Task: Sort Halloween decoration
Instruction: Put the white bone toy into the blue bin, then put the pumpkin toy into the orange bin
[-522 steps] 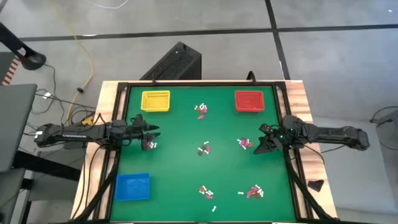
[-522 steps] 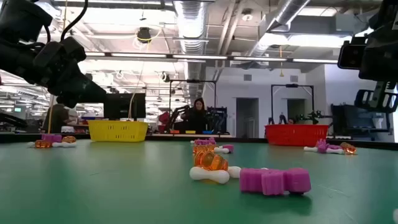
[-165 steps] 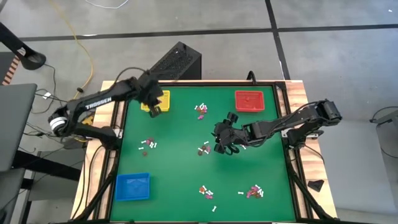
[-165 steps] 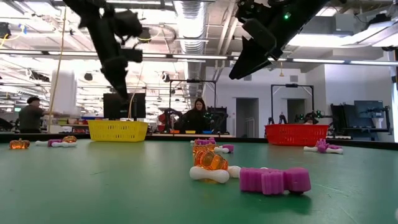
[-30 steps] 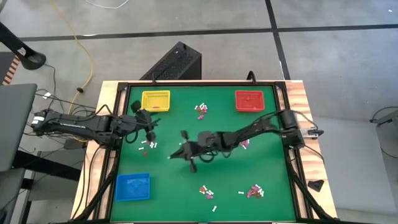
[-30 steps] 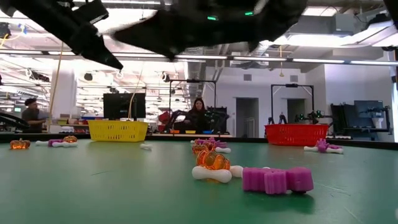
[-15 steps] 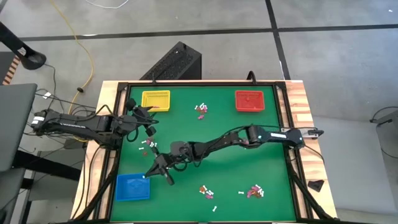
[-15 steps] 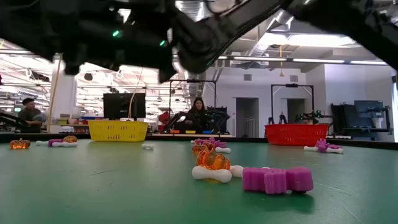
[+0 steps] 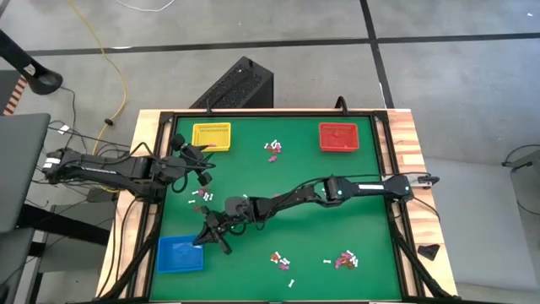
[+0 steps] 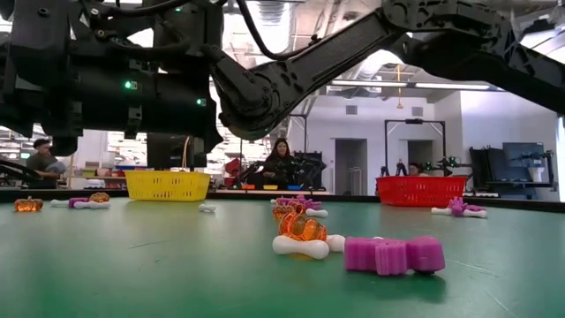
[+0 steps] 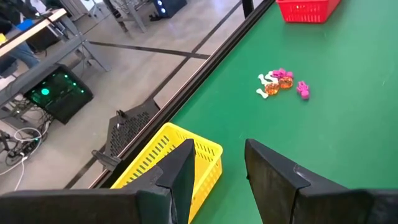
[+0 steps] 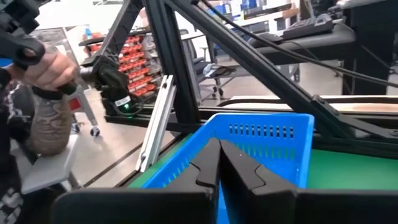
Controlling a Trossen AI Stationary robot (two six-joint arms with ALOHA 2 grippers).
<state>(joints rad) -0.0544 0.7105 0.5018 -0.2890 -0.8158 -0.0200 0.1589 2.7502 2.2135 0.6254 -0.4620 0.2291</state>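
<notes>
While the right arm stretches across the green table [image 9: 337, 221] from its far side, the right gripper [image 9: 211, 236] hangs over the near edge of the blue tray [image 9: 180, 253], its two dark fingers [image 12: 211, 163] all but touching at the tips in the right wrist view, with only a hairline between them; whether anything is pinched there cannot be told. Across the mat, the left gripper [image 9: 196, 163] hovers just beside the yellow tray [image 9: 211, 136], its fingers [image 11: 180, 168] parted with a clear gap and nothing between them. Halloween decoration lies scattered in small clusters: one group [image 9: 272, 149] between the yellow tray and the red tray [image 9: 338, 137], another [image 9: 202, 196] near the left gripper, and two more [image 9: 281, 259] [image 9: 344, 259] along the table's front edge. From table height an orange piece [image 10: 302, 227] sits on a white bone-like one, beside a purple-pink trinket [image 10: 394, 254] (the closest of the lot to that camera). A person's hand [image 12: 45, 65] grips a handle in the room beyond the blue tray.
</notes>
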